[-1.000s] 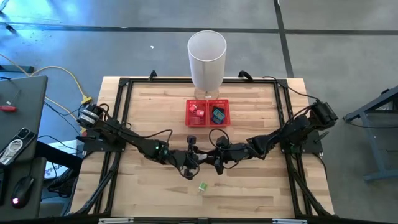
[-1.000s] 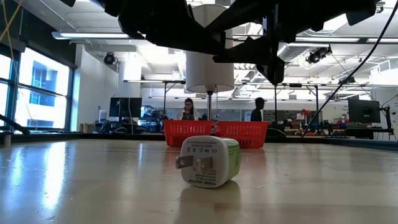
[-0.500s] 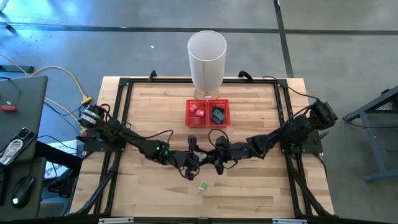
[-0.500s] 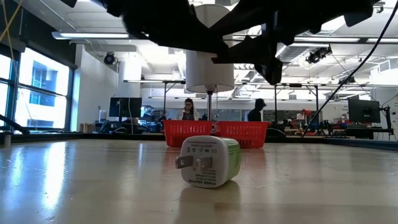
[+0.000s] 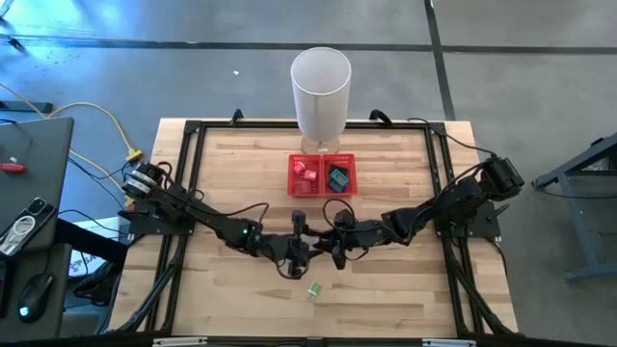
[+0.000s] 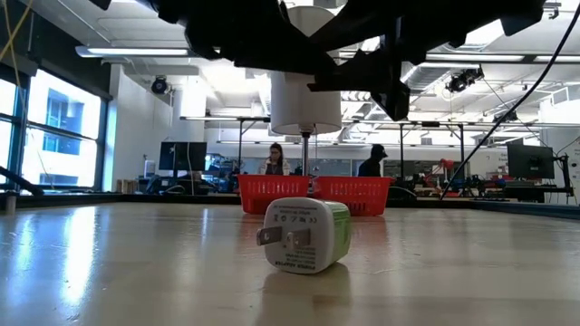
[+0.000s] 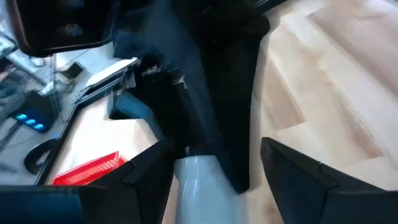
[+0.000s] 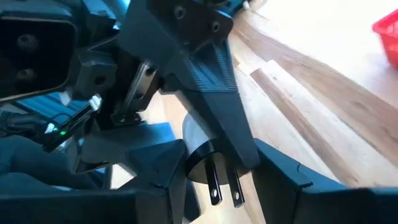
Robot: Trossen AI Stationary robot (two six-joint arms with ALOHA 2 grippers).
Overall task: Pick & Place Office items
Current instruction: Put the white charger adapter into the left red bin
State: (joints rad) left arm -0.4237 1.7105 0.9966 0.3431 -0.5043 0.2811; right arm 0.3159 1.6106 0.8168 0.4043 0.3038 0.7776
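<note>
While both grippers met above mid-table, I saw my right gripper clamped on a white plug adapter with prongs toward its wrist, the left gripper spread around its far end, and the tray beyond.

Red mesh tray near the wooden table's far edge; tall white lamp just behind; two people far off.
</note>
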